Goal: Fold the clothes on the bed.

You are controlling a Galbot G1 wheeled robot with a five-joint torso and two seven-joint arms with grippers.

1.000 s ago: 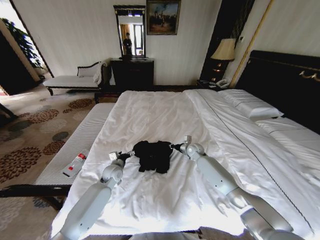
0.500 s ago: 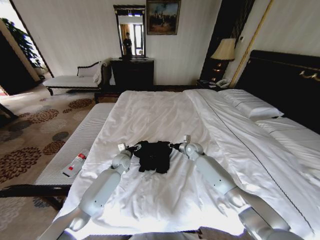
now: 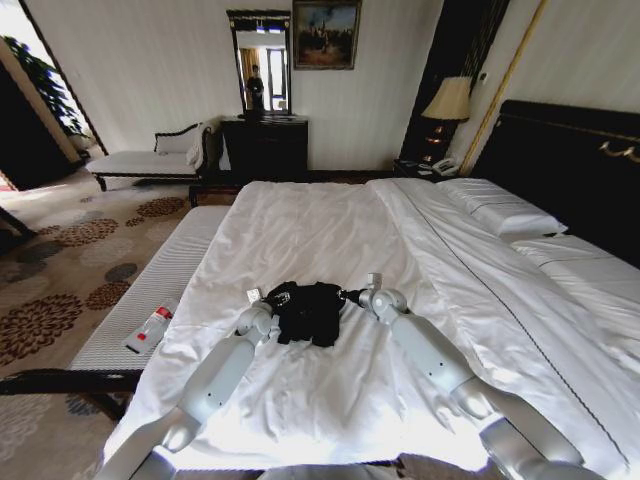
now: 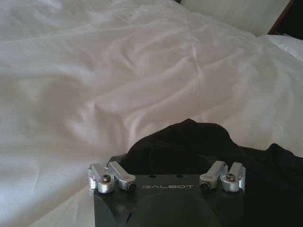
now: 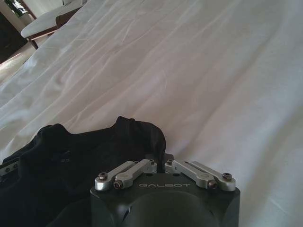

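Observation:
The clothes [image 3: 310, 312], a black T-shirt, lie bunched in a small heap on the white duvet of the bed [image 3: 320, 220], near its foot. My left gripper [image 3: 271, 297] is at the heap's left edge. In the left wrist view its jaws stand open, and the dark cloth [image 4: 189, 146] lies right in front of them. On the heap's right edge is my right gripper [image 3: 350, 295], shut on a raised fold of the shirt [image 5: 137, 137]. The lettering is hidden in the folds.
A narrow white-cushioned bench [image 3: 170, 270] runs along the bed's left side, with a white bottle [image 3: 152, 327] on it. Pillows [image 3: 500, 212] and the dark headboard [image 3: 570, 160] are on the right. A dresser [image 3: 265, 148] and a chaise [image 3: 150, 160] stand by the far wall.
My left arm has slid right and forward across the duvet until its gripper reached the shirt's left edge. The right gripper and the shirt have stayed put.

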